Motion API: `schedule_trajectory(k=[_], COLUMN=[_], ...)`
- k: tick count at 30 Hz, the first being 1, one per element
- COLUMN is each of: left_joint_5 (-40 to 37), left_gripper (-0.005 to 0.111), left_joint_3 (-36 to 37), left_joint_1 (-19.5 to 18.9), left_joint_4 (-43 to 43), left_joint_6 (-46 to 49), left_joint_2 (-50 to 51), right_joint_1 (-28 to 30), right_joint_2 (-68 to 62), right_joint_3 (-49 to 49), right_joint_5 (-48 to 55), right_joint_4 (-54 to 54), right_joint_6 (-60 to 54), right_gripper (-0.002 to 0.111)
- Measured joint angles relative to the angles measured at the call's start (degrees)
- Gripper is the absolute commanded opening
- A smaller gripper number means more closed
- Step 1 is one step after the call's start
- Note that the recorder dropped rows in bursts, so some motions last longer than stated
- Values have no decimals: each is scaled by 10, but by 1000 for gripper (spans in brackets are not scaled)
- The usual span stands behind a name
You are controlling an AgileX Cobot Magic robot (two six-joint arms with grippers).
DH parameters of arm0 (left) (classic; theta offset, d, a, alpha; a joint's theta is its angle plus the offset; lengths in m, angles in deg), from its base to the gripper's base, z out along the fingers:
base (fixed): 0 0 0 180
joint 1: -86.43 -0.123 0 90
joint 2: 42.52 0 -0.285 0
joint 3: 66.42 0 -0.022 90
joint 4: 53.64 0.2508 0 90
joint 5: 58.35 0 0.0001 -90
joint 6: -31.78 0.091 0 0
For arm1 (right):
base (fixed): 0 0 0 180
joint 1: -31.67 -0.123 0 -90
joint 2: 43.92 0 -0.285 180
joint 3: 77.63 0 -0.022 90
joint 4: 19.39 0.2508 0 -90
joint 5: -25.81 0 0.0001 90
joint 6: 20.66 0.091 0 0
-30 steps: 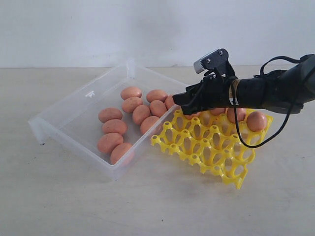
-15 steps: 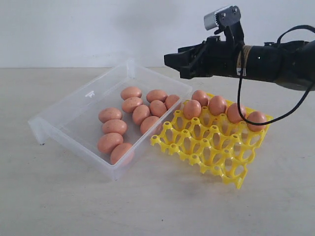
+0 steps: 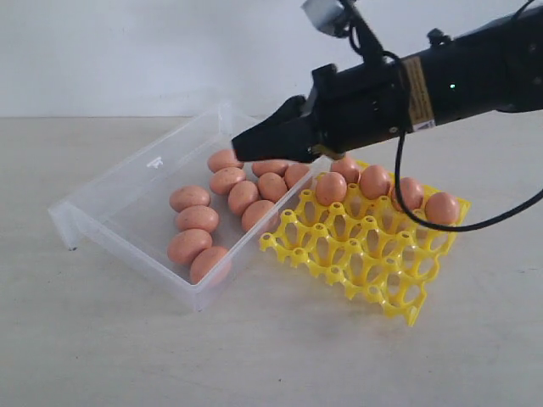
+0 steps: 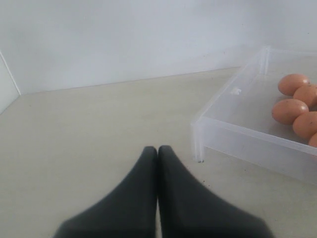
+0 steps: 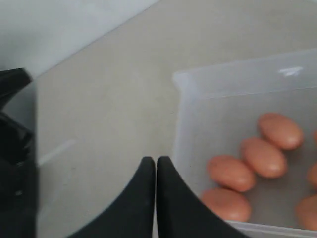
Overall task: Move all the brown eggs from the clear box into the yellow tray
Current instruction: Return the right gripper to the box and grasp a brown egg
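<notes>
Our right tool (image 3: pixel 242 150) hangs above the near right side of the box (image 3: pixel 127 246), jaws pressed together and holding nothing. Our left tool (image 4: pixel 157 149) is likewise closed and empty, over the bare tabletop (image 3: pixel 254 356) off the box's left corner.

We judge the eggs (image 3: pixel 197 218) to be light, rigid and smooth. Their thin shells would crack under a hard squeeze or a drop, and they are round enough to roll or slip. We would take each one across its narrow middle, with the jaws first spread a little wider than the egg and then closed gently. The eggs at the near left of the box lie slightly apart and look easier to reach than the close-packed ones at the far right.

We count eleven eggs in the box and five in the tray (image 3: pixel 399 301), which sits just beside the box on its right. Four fill the tray's far row and one sits in the next row. Eleven cells stand empty.
</notes>
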Motion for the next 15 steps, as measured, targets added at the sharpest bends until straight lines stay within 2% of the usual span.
schedule_trajectory(k=[4, 8, 11, 15], left_joint_5=[0, 0, 0, 0], left_gripper=[-4, -4, -4, -4], left_joint_3=[0, 0, 0, 0], left_joint_1=[0, 0, 0, 0], left_joint_4=[0, 0, 0, 0], left_joint_6=[0, 0, 0, 0], left_joint_2=[0, 0, 0, 0], right_joint_1=[-71, -155, -230, -346], right_joint_2=[7, 26, 43, 47], right_joint_3=[0, 0, 1, 1], right_joint_5=[2, 98, 253, 626], right_joint_4=[-14, -19, -20, -26], right_joint_6=[21, -34, -88, -126], right_gripper=[0, 0, 0, 0])
